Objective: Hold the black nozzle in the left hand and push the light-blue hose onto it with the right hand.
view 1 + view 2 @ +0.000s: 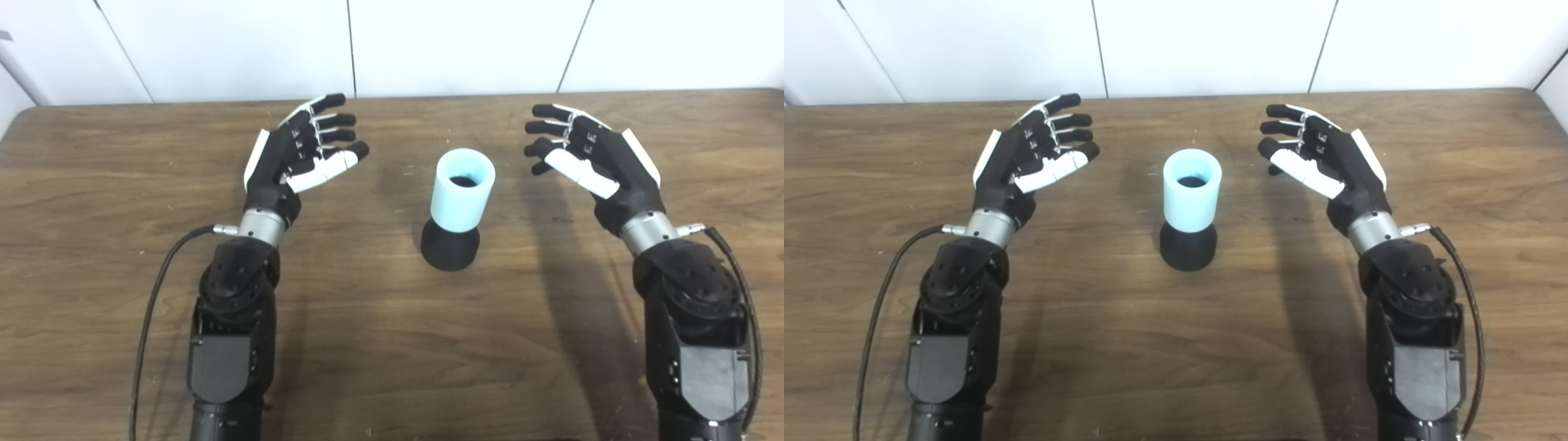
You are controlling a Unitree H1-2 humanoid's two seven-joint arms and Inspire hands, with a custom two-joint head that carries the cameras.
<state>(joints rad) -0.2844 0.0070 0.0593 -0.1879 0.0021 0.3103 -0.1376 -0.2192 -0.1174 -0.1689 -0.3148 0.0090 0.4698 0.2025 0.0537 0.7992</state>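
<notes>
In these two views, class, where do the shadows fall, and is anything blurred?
Left eye view: soft shadows lie on the table beside the light-blue hose and right hand. Right eye view: likewise, by the left hand too; both look sharp.

A brown wooden table (392, 343) fills most of the frame, its grain running left to right, with darker streaks and a few pale specks at lower left. Its far edge crosses the upper part of the picture, with rounded corners at upper left and upper right. Behind it stands a white panelled wall (245, 43), split by thin dark seams that slant outward toward the top. The light is even and soft, casting faint dark shadows on the tabletop near centre and right.
</notes>
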